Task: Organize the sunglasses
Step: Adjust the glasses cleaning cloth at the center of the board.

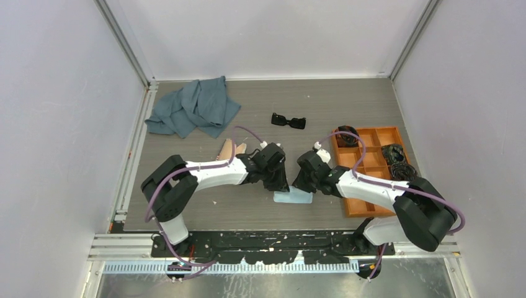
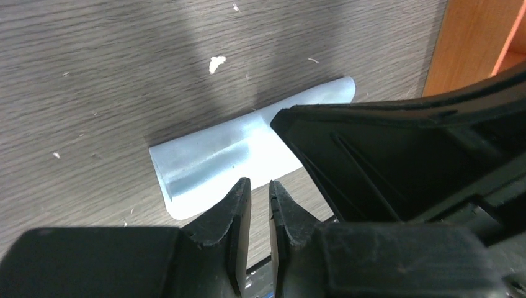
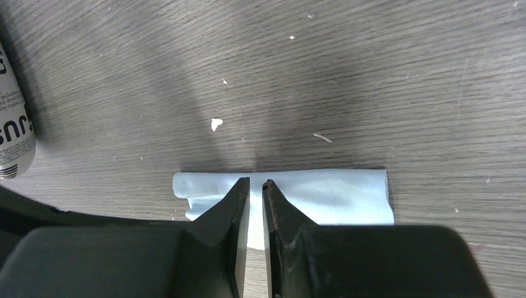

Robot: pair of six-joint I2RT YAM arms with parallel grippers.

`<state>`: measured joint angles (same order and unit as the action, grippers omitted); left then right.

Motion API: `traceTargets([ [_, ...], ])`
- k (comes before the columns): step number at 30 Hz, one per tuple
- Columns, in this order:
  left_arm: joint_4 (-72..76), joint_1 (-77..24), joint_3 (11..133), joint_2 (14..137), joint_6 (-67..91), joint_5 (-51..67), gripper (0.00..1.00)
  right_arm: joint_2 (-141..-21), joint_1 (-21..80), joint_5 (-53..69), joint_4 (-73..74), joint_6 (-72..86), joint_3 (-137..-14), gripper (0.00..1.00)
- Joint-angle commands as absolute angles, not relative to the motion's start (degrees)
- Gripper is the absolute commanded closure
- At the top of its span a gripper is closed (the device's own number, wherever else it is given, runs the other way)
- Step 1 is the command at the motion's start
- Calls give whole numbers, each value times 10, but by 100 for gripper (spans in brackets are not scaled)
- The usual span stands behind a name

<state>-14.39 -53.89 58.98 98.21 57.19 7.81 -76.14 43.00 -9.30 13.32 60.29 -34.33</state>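
Note:
The sunglasses (image 1: 288,120), glossy black with dark lenses, lie open on the table at the back centre, away from both arms. A small light blue cloth (image 1: 293,197) lies flat near the front centre. My left gripper (image 1: 280,184) hangs over its left end, with its jaws almost together and nothing between them (image 2: 259,186). My right gripper (image 1: 303,184) hangs over the cloth's (image 3: 335,198) far edge, with its jaws almost together and empty (image 3: 255,184). The cloth also shows in the left wrist view (image 2: 217,155).
A patterned case (image 1: 231,149) lies behind the left arm; its printed end shows in the right wrist view (image 3: 12,133). An orange divided tray (image 1: 371,169) with black coiled bundles (image 1: 396,160) stands on the right. A crumpled grey-blue cloth (image 1: 195,108) lies at the back left.

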Motion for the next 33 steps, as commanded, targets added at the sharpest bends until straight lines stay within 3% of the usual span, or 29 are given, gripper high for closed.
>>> traceTargets([
  [1,-104,-531,591,1005,576,105,82,-767,429,-79,97,620,-339,81],
  [15,-126,-490,606,1045,528,125,84,-812,427,-110,97,600,-338,81],
  [26,-166,-490,602,980,520,96,84,-708,427,-156,184,580,-352,80],
  [33,-192,-490,601,966,511,88,84,-718,422,-160,175,580,-301,80],
])
